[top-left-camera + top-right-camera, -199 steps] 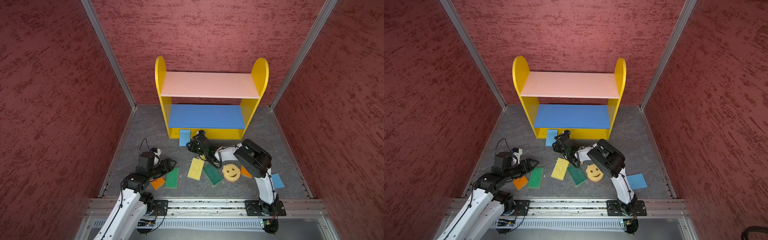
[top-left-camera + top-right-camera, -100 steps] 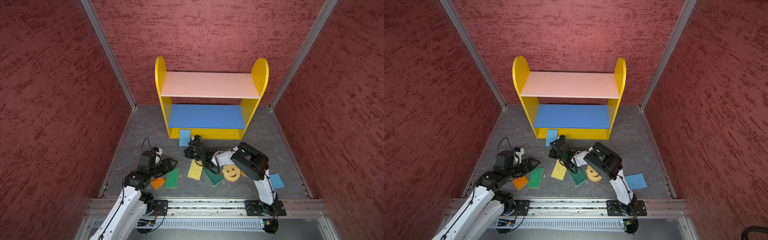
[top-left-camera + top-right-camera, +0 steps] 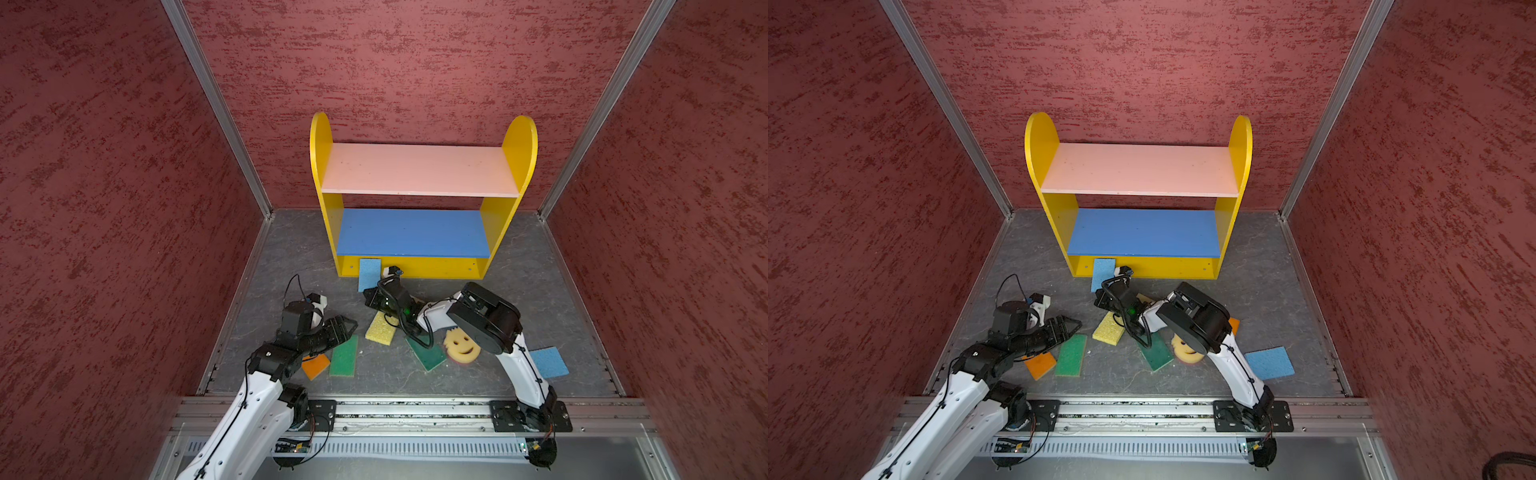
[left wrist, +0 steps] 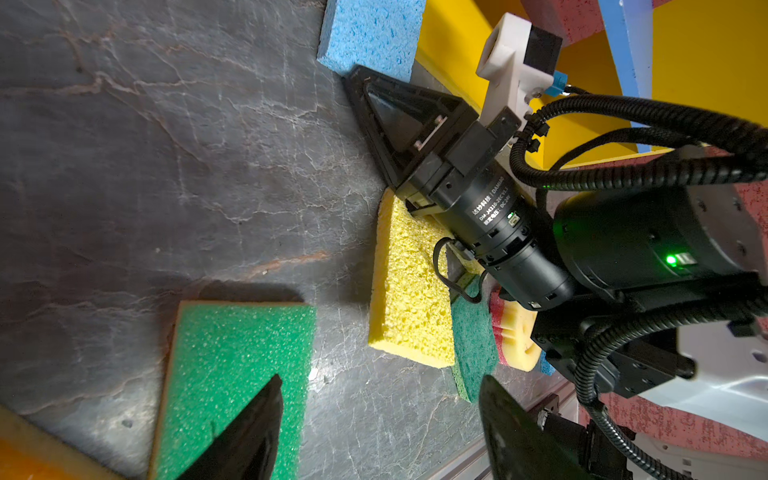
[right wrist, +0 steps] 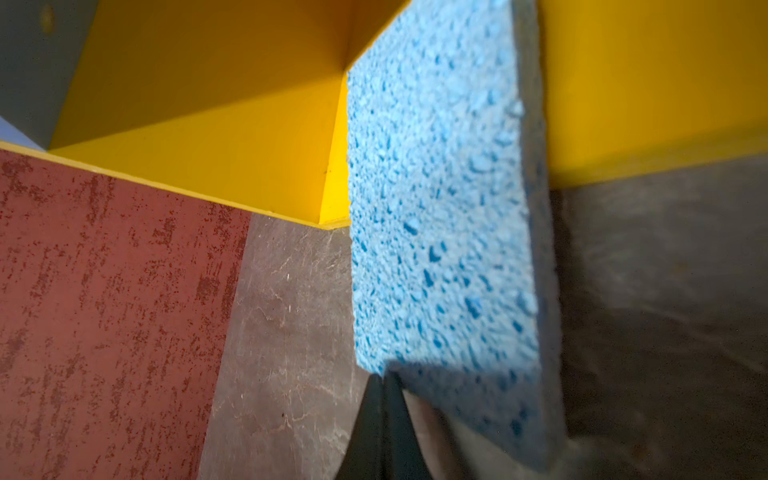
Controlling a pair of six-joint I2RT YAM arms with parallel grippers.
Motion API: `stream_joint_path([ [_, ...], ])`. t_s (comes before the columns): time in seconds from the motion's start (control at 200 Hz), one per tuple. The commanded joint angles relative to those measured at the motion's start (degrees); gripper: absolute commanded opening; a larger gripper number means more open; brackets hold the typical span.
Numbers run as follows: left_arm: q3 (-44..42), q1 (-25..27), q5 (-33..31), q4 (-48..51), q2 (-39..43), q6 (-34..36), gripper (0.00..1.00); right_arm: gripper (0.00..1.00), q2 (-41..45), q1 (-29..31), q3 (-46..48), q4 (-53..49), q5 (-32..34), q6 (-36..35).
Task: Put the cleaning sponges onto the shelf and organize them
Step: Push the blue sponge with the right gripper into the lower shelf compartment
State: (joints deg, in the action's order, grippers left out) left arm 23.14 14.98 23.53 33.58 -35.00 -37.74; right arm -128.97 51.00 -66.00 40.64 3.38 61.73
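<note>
**A:** How much has reached the shelf [image 3: 519, 153]?

**B:** Nothing, by my reading. At twelve o'clock the pink board [image 3: 415, 170] and the blue board [image 3: 411, 232] are both bare. The nearest piece is a blue sponge [image 3: 369, 272] at about eleven o'clock. It seems to lean on the front of the yellow base, with its lower end on the tabletop [image 3: 291, 257].

**A:** And the right claw [image 4: 353, 77]?

**B:** Its jaws are together and the tip touches that sponge's near corner. I cannot tell whether any foam is pinched.

**A:** The left claw [image 3: 347, 324]?

**B:** Its jaws are apart and it holds nothing. It hovers over a green sponge [image 3: 345, 355] at seven o'clock, and an orange sponge [image 3: 316, 365] lies just beside that.

**A:** What else is left?

**B:** Near the middle lie a yellow sponge [image 3: 380, 328], a dark green sponge [image 3: 428, 353] partly under the right arm, and the smiley sponge [image 3: 461, 347]. A second blue sponge [image 3: 549, 361] sits at four o'clock. Another orange sponge [image 3: 1234, 325] peeks out behind the right arm. I count nine, including a yellowish one mostly hidden under the right arm, all yet to be shelved, so the job looks barely begun.
</note>
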Motion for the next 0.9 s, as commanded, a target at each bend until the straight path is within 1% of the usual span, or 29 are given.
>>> stream_joint_path([
  [0.0, -1.0, 0.4, 0.1, -1.1, -0.4, -0.1, 0.74, 0.0, -3.4, -1.0, 0.3, -1.3, 4.5, 2.9],
  [0.235, -1.3, 0.6, 0.1, -1.3, -0.7, -0.1, 0.74, 0.0, -3.5, -2.4, -0.6, -1.1, 6.1, 1.5],
  [0.376, -1.6, 0.7, 0.2, -1.2, -0.8, -0.2, 0.74, 0.0, -3.2, -2.6, -1.8, -1.4, 6.0, 0.5],
  [0.466, -1.6, 0.7, 0.3, -1.4, -0.9, -0.2, 0.74, 0.0, -1.6, -1.9, -1.0, -1.1, 6.3, -0.2],
  [0.581, -1.4, 0.8, 0.3, -1.4, -0.9, -0.1, 0.74, 0.0, 0.8, -0.4, 0.1, -3.5, 8.5, -1.7],
  [0.701, -1.4, 1.0, 0.2, -1.7, -0.9, -0.2, 0.74, 0.0, 1.4, 0.7, 1.7, -2.8, 9.4, -0.5],
  [0.897, -1.4, 1.0, 0.3, -0.7, -0.3, -0.2, 0.74, 0.0, -0.5, 1.4, 3.0, -1.8, 10.8, 2.9],
])
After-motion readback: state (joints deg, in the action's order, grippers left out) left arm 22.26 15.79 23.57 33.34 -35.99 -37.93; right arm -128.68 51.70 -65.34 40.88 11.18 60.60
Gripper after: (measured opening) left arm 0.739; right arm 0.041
